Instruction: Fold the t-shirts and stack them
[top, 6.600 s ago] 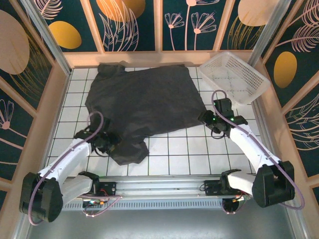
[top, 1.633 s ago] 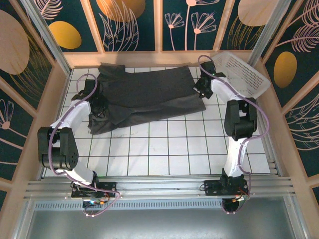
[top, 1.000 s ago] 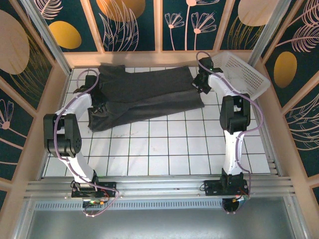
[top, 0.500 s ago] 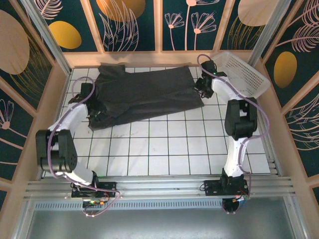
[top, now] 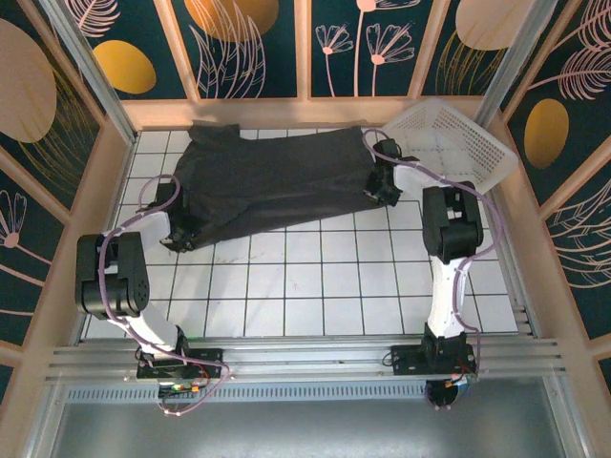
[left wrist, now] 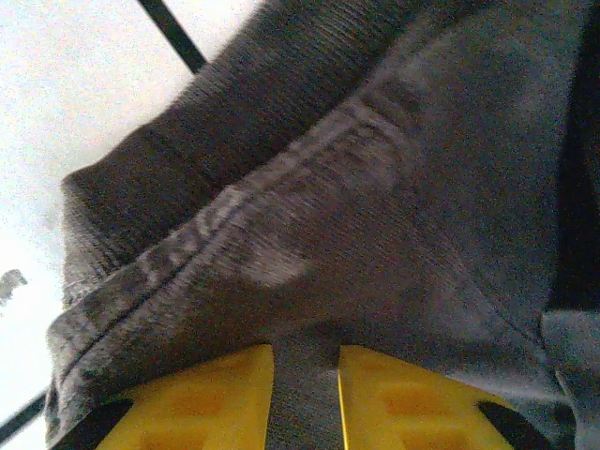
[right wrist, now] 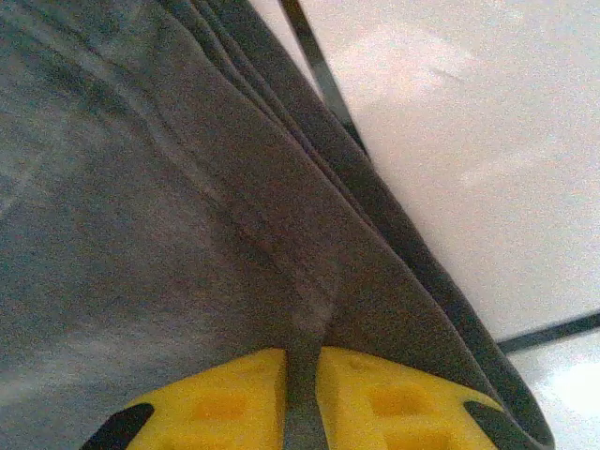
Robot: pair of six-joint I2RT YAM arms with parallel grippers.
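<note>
Left gripper (left wrist: 306, 380): yellow fingers (left wrist: 202, 398) drawn close on a thickness of dark cloth, a stitched hem (left wrist: 281, 202) running just above them. It grasps the t-shirt (top: 272, 181) at its near-left corner, low over the white tiled table (top: 315, 286).

T-shirt: charcoal, spread across the far half of the table. Left end near the side wall, right end just beside the white lattice basket (top: 458, 143), which sits tilted in the far right corner.

Right gripper (right wrist: 302, 380): jaws almost together, a ridge of cloth nipped between. Several layered edges run alongside on the tile. It holds the shirt's right end. How many layers are caught cannot be told.

Judgement: both ends pinched, so a fold looks to be the step in hand. To do it well:
- raise both ends together, level;
- hold the cloth taut between the arms so the middle does not sag or drag;
- carry each end equally far, then lay edge onto edge;
- let go only once the cloth lies flat.

Risk: a grip on the top layer alone would leave the underside behind.
</note>
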